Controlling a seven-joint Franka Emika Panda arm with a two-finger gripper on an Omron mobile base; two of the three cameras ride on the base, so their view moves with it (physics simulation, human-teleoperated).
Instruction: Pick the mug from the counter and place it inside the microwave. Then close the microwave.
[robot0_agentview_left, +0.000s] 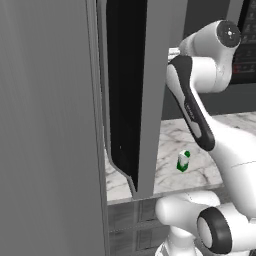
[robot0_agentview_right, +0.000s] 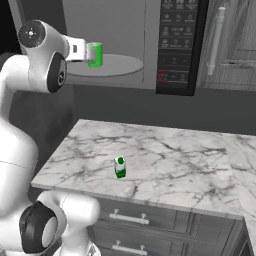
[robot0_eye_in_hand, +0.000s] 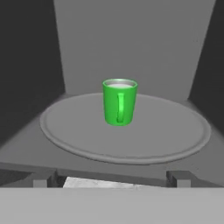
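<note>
The bright green mug (robot0_eye_in_hand: 119, 102) stands upright on the round plate (robot0_eye_in_hand: 175, 131) inside the microwave (robot0_agentview_right: 131, 30), its handle facing my hand. My gripper (robot0_eye_in_hand: 111, 179) is open just in front of the plate, the fingertips (robot0_eye_in_hand: 43, 178) wide apart and short of the mug, touching nothing. In the right base view the mug (robot0_agentview_right: 95, 54) sits at the plate's (robot0_agentview_right: 117, 67) left part, right beside my gripper (robot0_agentview_right: 86, 52). The microwave door (robot0_agentview_left: 125, 90) stands swung open, its black glass edge-on to the left of my arm. The marble counter (robot0_agentview_right: 165, 155) lies below.
A small green-and-white carton (robot0_agentview_right: 120, 167) (robot0_agentview_left: 183, 161) stands on the counter (robot0_agentview_left: 172, 135). The dark button panel (robot0_agentview_right: 177, 40) is right of the cavity. A cabinet with a long handle (robot0_agentview_right: 216, 40) is at the far right. A tall grey cabinet wall (robot0_agentview_left: 45, 125) is on the left.
</note>
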